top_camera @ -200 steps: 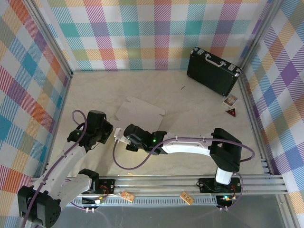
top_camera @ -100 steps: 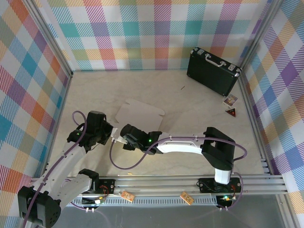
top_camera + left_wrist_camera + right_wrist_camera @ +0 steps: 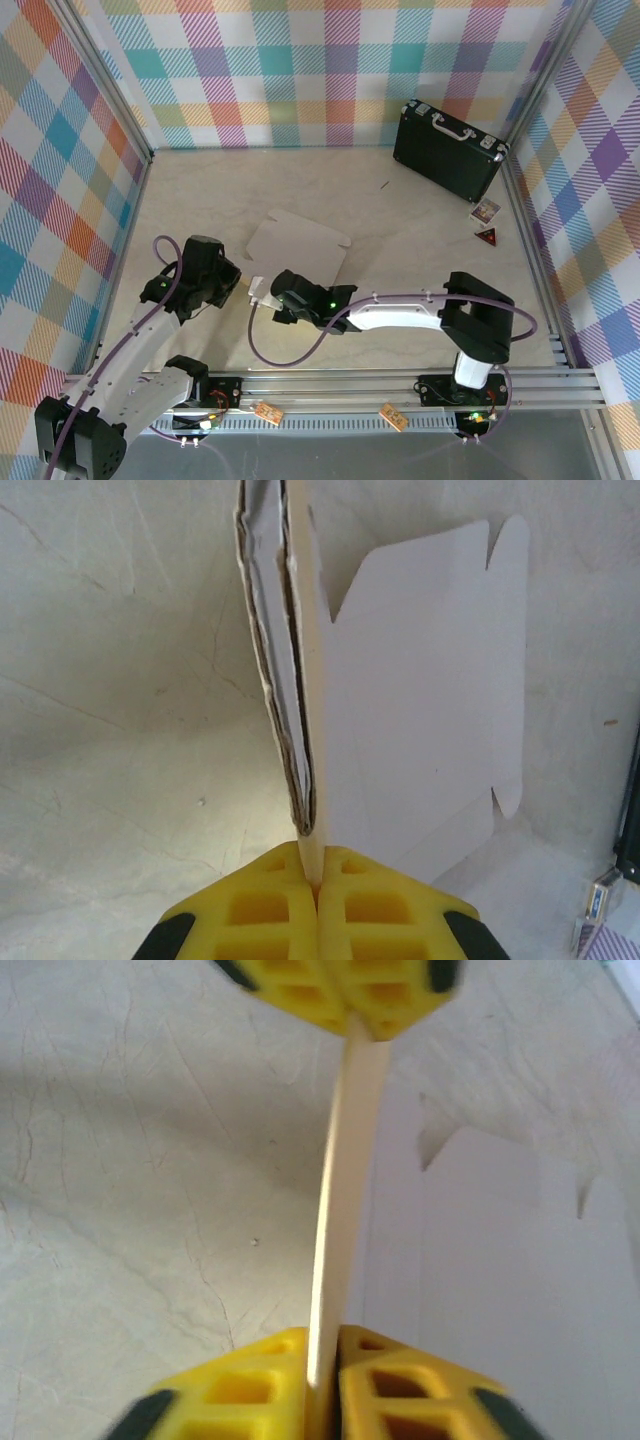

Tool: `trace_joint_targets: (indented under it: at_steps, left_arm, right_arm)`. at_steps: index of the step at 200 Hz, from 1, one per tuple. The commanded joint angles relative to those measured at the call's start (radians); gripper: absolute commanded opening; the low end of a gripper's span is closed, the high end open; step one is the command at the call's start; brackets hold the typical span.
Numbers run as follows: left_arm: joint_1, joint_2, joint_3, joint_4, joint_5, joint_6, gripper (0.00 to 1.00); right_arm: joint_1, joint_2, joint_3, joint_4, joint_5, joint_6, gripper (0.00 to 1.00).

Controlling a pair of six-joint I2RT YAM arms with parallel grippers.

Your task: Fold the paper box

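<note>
Left end effector (image 3: 318, 878): clamped on the near edge of the paper box (image 3: 420, 710).
Right end effector (image 3: 322, 1380): pinching that same raised edge, facing the left one.
Paper box: white side up, mostly flat on the table (image 3: 200, 190), near flap lifted.
Table: pale, marbled, faintly veined around the box.
Briefcase (image 3: 447, 148): black, well beyond the box, far right.
Walls (image 3: 300, 70): pastel plaid, enclosing the box.

Left gripper (image 3: 318, 875): yellow fingers (image 3: 265, 910) pinch upright edge of thin white-tan cardboard paper box (image 3: 420, 710); white panel flat on pale surface (image 3: 120, 730).
</note>
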Motion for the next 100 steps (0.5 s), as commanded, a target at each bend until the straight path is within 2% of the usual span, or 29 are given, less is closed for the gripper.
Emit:
trace_joint_targets:
  at_steps: [1,29,48,60,67,81,100]
  left_arm:
    - [0.003,-0.018,0.006,-0.008,-0.03,0.037,0.0]
    - [0.004,-0.002,0.005,-0.002,-0.029,0.04,0.0]
    - [0.004,0.01,0.006,0.008,-0.027,0.05,0.0]
    - [0.003,0.022,0.007,0.032,-0.013,0.076,0.0]
    - [0.004,0.032,0.009,0.047,-0.008,0.094,0.0]
    - [0.004,0.059,0.012,0.105,0.015,0.162,0.0]
    - [0.012,0.132,0.023,0.241,0.056,0.304,0.0]
  right_arm:
    - [0.001,-0.063,-0.065,-0.012,-0.014,0.033,0.0]
    - [0.002,-0.102,-0.103,-0.008,-0.042,0.035,0.0]
    - [0.001,-0.101,-0.097,-0.009,-0.007,0.037,0.0]
    - [0.001,-0.105,-0.091,-0.012,0.013,0.05,0.34]
    - [0.002,-0.114,-0.09,-0.016,0.005,0.053,0.47]
    - [0.002,-0.144,-0.101,-0.016,-0.04,0.05,0.57]
    - [-0.003,-0.199,-0.122,-0.015,-0.085,0.063,0.62]
